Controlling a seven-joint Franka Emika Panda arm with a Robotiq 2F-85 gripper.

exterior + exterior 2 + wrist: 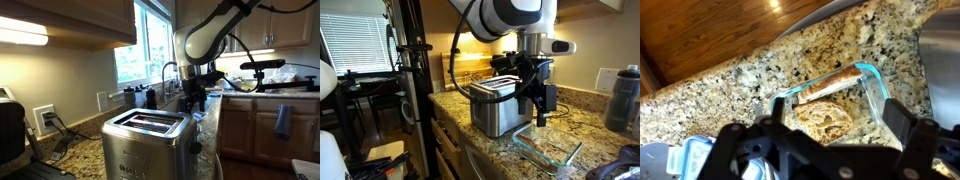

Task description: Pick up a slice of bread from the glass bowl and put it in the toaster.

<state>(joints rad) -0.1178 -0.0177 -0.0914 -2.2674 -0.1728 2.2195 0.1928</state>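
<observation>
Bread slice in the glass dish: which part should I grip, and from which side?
Come from above: the glass dish walls the slice of bread in on every side. It seems to lie fairly flat, so I'd straddle it with the open gripper and pinch across its crust edges, near the middle, clear of the rim.

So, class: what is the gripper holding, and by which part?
Nothing. The gripper is open above the bread in the bowl.
</observation>
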